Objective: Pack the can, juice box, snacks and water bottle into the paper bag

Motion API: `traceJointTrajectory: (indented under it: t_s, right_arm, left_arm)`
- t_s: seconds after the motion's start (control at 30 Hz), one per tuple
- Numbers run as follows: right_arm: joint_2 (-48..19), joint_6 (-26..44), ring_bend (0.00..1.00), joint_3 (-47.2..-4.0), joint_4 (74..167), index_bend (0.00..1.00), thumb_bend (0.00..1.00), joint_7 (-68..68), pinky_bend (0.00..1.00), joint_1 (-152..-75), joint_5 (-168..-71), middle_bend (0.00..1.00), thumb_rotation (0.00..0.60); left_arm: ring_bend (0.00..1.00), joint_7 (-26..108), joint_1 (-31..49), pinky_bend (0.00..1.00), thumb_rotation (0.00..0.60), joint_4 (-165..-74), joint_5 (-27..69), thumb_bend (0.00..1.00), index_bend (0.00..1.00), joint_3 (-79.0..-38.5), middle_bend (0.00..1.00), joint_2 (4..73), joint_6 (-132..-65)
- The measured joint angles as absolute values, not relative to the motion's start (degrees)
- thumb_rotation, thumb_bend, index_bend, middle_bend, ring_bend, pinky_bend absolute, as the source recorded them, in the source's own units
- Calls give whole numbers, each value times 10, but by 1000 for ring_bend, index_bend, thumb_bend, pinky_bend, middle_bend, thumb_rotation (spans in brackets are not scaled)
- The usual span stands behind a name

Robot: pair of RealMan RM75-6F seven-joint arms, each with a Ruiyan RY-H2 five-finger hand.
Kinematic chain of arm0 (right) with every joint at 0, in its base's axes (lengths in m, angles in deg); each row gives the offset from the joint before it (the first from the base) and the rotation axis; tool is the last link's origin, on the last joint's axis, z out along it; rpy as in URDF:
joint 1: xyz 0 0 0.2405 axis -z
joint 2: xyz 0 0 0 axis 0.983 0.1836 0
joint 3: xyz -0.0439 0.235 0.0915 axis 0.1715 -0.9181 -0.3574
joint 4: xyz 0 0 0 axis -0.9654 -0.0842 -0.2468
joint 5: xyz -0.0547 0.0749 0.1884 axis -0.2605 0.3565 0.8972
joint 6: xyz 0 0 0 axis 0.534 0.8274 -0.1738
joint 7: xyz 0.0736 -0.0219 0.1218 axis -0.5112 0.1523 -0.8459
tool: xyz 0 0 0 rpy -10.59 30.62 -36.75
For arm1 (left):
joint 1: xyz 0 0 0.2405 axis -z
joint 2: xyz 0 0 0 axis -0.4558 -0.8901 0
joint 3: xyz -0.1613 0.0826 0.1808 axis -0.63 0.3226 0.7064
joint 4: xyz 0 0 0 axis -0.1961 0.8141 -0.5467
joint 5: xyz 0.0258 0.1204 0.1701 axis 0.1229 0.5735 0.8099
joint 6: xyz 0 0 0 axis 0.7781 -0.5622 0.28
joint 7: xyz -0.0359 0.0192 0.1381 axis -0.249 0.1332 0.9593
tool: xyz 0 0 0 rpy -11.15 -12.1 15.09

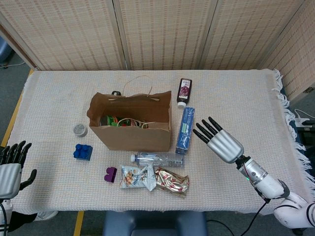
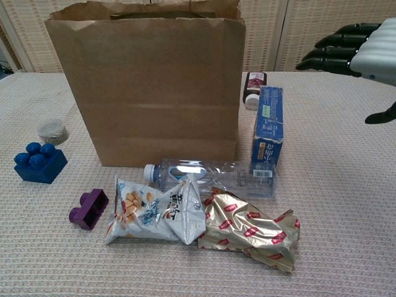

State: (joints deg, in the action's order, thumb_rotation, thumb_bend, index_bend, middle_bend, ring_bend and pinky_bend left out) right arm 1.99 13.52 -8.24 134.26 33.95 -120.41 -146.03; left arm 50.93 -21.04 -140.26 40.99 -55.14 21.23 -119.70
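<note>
Right hand hovers above the bench, well to the right of the paper bag, fingers spread wide and straight, holding nothing; in the chest view it shows at the upper right edge, dark fingers pointing left toward the bag. Left hand sits at the bench's near left corner, far to the left of the bag, fingers apart and empty.

The paper bag stands upright and open near the middle of the bench, one handle lying at the far rim, the other at the near rim. Inside it, something green and red can be seen, though whether it is the can I cannot tell. Just right of the bag a blue juice box rests close beside the bag's right wall; in the chest view it lies on its long side. Behind the box, off the bag's far right corner, lies a small dark bottle.

In front of the bag a clear water bottle lies on its side, cap toward the left. Nearer still, touching it, are two snack packets: a pale blue one and a gold and red one, side by side.

Left of the bag are a small round lid-like thing, a blue block, and a purple block just left of the pale packet.
</note>
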Motion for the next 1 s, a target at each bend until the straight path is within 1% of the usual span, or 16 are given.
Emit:
traceJointTrajectory:
  t_s: [0.2, 0.4, 0.57, 0.8, 1.0]
  right_arm:
    - [15, 62, 0, -120, 1381, 0, 10, 369, 77, -1227, -1416, 15, 600]
    - [-5, 15, 0, -145, 1390, 0, 11, 412, 77, -1249, -1380, 22, 600]
    - [-23, -24, 0, -157, 1389, 0, 10, 454, 77, -1264, -1345, 66, 600]
    - [-43, -57, 0, -170, 1377, 0, 10, 484, 77, -1282, -1295, 66, 600]
    - [-58, -86, 1, -172, 1359, 0, 10, 515, 77, -1299, -1254, 66, 600]
  left_arm:
    - [0, 506, -210, 0, 600, -1402, 410, 375, 67, -551, 0, 212, -1196]
    - [0, 501, -210, 0, 600, -1401, 411, 374, 67, -551, 0, 210, -1195]
    - [0, 498, -210, 0, 600, -1401, 412, 374, 66, -550, 0, 210, -1195]
    - [0, 495, -210, 0, 600, -1401, 413, 374, 67, -550, 0, 209, -1194]
    - [0, 494, -210, 0, 600, -1400, 413, 374, 66, -550, 0, 209, -1194]
